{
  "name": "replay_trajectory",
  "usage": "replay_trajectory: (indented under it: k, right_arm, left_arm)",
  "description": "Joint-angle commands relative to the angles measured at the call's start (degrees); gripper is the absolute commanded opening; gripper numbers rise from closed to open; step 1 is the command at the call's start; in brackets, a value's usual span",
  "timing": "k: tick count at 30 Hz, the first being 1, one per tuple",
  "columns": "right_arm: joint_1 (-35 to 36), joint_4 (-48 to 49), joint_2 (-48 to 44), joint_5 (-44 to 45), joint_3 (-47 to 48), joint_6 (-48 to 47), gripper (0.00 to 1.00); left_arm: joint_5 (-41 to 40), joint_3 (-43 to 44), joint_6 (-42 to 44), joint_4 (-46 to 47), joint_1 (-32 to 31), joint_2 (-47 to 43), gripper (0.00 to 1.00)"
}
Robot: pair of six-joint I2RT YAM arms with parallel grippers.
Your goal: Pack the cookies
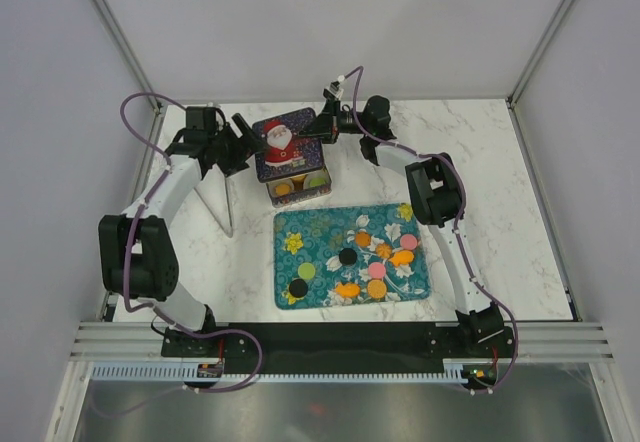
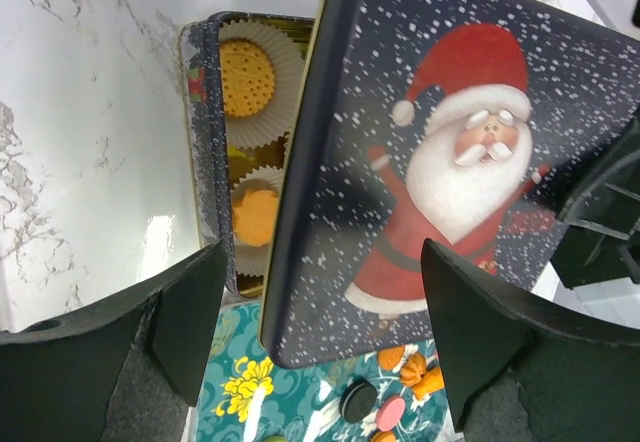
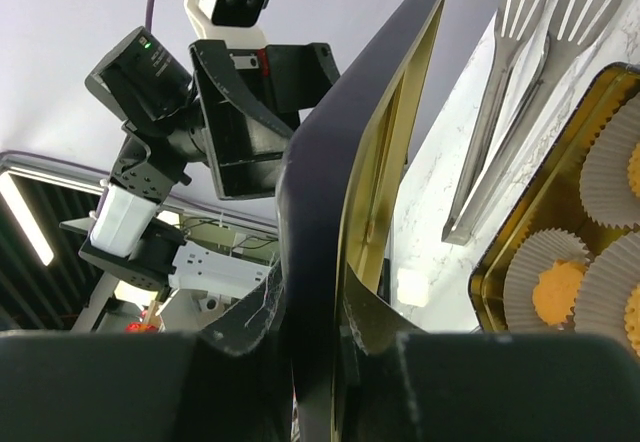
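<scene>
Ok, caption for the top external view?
Right gripper holds the Santa lid over the open tin, left gripper open beside it; cookies lie on the teal tray.

Overhead view looks down; both close wrist views share the lid [image 2: 430, 172].

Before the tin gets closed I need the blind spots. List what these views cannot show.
1. Tin filling: top view, the Santa lid covers most of it; left wrist sees only one strip.
2. Cookies on the tray: left wrist, cut off by the bottom edge.
3. Left gripper touching the lid or not: top view, too small; left wrist, fingers blurred.
</scene>
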Motion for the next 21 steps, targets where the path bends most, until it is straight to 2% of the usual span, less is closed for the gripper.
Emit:
replay_trajectory:
  k: [1,5,9,21]
  right_arm:
    - [-0.4,2.6,2.0,-1.5,0.6,-0.9,0.0]
    - [-0.4,0.6,2.8,-1.2,0.5,-3.1,0.0]
    - [-0.4,-7.9,3.3,-0.8,1.3,-9.3,0.0]
    - [-0.5,-10.2,6.7,-0.3,4.0,-10.3,0.0]
  left_arm:
    - [-1.6,0.8,2.2,3.4,0.0,2.2,0.86]
    - [-0.3,-0.8,1.9,5.4,-0.1,3.1,0.86]
    - [2.2,-3.5,0.8,10.4,-0.1,3.6,0.86]
    - [4.3,-7.1,0.0,14.4,-0.2,7.2,0.86]
